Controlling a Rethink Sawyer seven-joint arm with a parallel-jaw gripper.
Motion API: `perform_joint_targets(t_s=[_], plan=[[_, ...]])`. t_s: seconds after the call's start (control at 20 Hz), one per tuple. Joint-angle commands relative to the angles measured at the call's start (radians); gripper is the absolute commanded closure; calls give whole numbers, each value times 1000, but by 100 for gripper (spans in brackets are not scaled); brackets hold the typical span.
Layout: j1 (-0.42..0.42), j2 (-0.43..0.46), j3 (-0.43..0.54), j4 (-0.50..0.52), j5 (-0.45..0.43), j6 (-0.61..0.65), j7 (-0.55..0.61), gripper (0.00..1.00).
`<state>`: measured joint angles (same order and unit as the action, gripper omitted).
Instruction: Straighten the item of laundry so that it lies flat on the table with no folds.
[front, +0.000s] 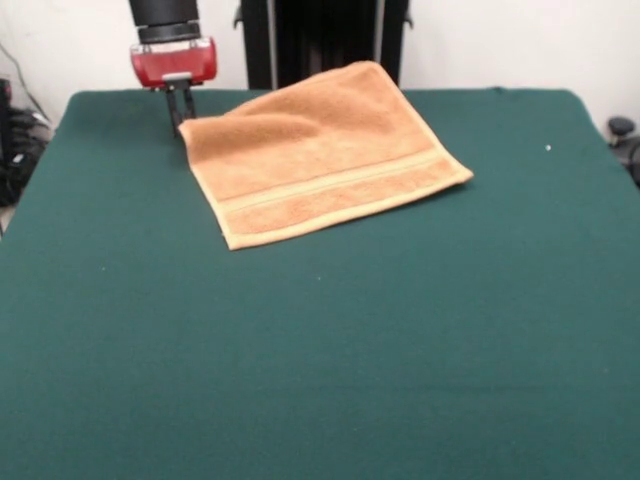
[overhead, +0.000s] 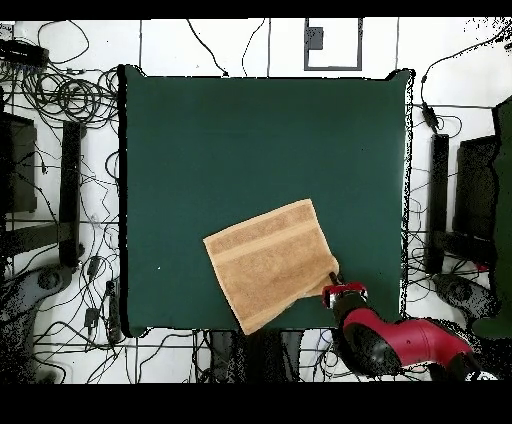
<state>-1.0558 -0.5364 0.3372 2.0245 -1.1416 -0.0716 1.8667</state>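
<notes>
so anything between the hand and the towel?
Nothing visible. The hand is down at the towel corner, with only bare green table around it; both views show no other object nearby.

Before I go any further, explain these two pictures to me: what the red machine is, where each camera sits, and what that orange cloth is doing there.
The red and black machine is a robot arm; the part at its end is its hand, with two thin dark fingers pointing down. One picture is taken from across the table, facing the robot. The other looks straight down from above, so the same things appear turned half round. The big dark green surface is the table. On it lies an orange-tan towel, mostly spread out, with a ribbed band near one edge and a soft ripple near the corner beside the hand. The hand is right at that corner; whether it grips the cloth cannot be told.
</notes>
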Motion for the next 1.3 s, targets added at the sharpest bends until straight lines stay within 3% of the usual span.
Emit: perform_joint_targets(t_s=[0.05, 0.1, 0.2, 0.3, 0.45, 0.5, 0.6, 0.8, 1.3], plan=[[166, 27, -88, -109, 2, -313, -78, 100], [132, 31, -44, -100, -32, -311, -59, 100], [47, 40, 104, -82, -192, -235, 78, 100], [30, 41, 176, -80, -322, -190, 208, 100], [46, 44, 180, -93, -380, -185, 274, 100], [-17, 64, 263, -51, -368, -47, 294, 100], [-280, 226, 431, -32, 6, 343, -133, 100], [-239, 221, 319, -37, 216, 513, -158, 100], [-229, 295, 162, -45, 490, 839, -145, 100]])
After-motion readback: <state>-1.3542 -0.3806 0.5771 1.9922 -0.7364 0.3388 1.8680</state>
